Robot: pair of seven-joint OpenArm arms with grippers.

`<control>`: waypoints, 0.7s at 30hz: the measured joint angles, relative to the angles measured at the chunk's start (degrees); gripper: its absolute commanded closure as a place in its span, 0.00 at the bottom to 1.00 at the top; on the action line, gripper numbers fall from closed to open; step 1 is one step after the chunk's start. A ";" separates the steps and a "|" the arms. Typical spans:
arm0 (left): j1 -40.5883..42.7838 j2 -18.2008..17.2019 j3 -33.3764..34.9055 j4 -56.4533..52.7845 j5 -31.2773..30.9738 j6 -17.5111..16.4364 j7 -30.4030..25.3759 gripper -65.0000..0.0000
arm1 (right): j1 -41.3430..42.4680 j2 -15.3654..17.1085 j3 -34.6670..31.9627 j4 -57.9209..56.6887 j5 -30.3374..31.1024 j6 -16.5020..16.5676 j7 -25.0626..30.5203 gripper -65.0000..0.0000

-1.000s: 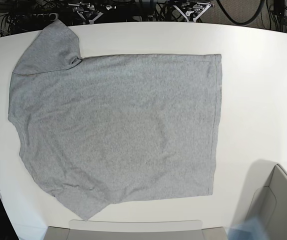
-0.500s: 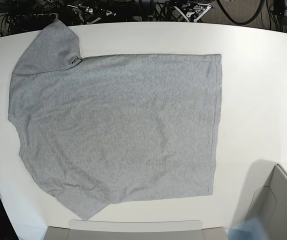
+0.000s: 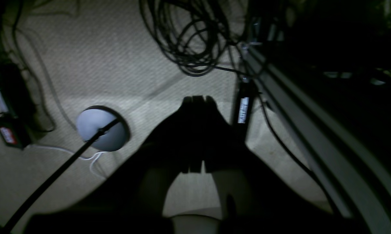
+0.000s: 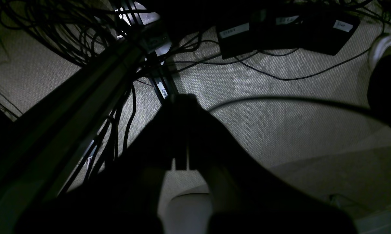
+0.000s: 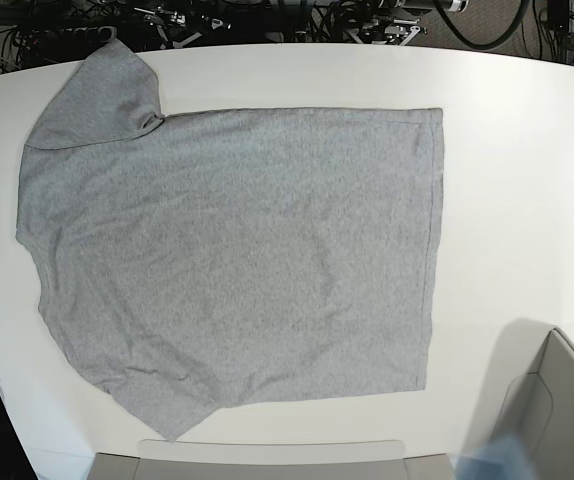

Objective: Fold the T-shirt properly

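Note:
The heather-grey T-shirt (image 5: pixel 232 255) lies flat on the white table (image 5: pixel 507 180), plain side up. Its hem is on the right and one sleeve (image 5: pixel 97 100) points to the far left corner. No lettering shows. Both arms are behind the table's far edge, apart from the shirt. In the left wrist view my left gripper (image 3: pixel 198 97) is a dark silhouette over the carpet, with its jaws together and nothing between them. In the right wrist view my right gripper (image 4: pixel 181 96) looks the same, shut and empty. In the base view only bits of metal (image 5: pixel 392 28) show at the far edge.
A grey box (image 5: pixel 557 400) stands at the near right corner and a grey panel (image 5: pixel 267 458) lies along the near edge. Below the far edge are cable bundles (image 3: pixel 188 35), a metal frame rail (image 3: pixel 312 130) and a round white stand base (image 3: pixel 99 128).
The gripper parts at the table's far edge have shifted slightly and show about as much as before. The T-shirt has not moved.

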 measured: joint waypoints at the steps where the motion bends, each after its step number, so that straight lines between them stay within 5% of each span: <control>1: 0.20 0.00 -0.02 0.00 0.00 0.02 0.00 1.00 | 0.00 0.00 0.00 0.00 0.00 -0.02 -0.02 1.00; 12: 3.63 0.00 0.00 3.80 0.00 0.20 -4.74 1.00 | 0.48 -0.33 0.00 0.20 -0.02 -0.02 -0.13 1.00; 21: 10.21 -1.29 -0.15 6.75 -0.02 0.20 -21.33 1.00 | 0.61 1.01 0.13 0.28 0.22 -0.02 0.07 1.00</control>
